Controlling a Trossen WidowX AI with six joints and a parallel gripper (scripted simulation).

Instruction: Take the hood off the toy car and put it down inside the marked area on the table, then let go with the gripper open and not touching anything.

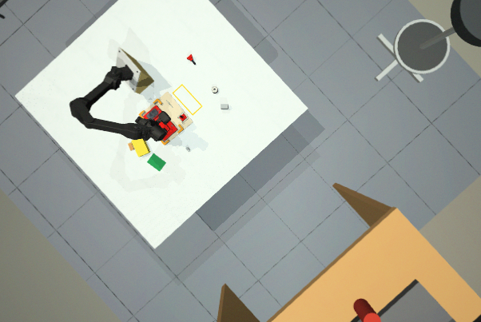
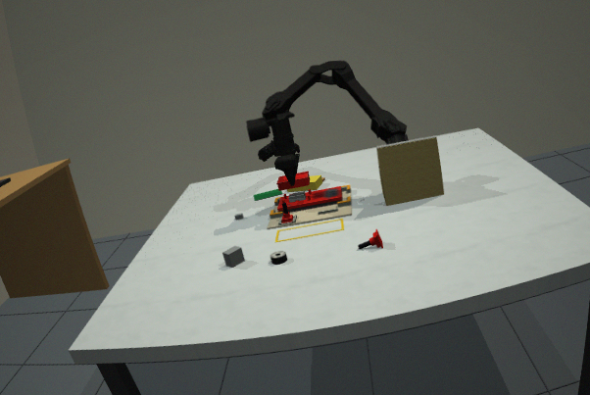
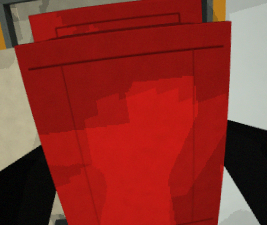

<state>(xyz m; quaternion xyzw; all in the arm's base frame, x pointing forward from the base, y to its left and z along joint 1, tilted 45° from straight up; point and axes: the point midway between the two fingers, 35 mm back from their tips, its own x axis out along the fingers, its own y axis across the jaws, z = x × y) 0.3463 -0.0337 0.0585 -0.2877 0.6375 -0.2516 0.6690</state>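
We saw the gripper (image 2: 290,178) with its jaws pinching the red hood (image 2: 293,180), held clear above the toy car (image 2: 314,198), beside the yellow-marked area (image 2: 310,230).

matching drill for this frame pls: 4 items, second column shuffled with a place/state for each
Items:
1. hood
2. yellow outline
3. grey cube
4. brown panel

Places/states:
A. standing upright on the table near the arm's base
B. flat on the table, just in front of the car's board
C. lifted off the toy car, clamped in the pincer
D. on the table beside the small black ring

Pairs: 1-C, 2-B, 3-D, 4-A
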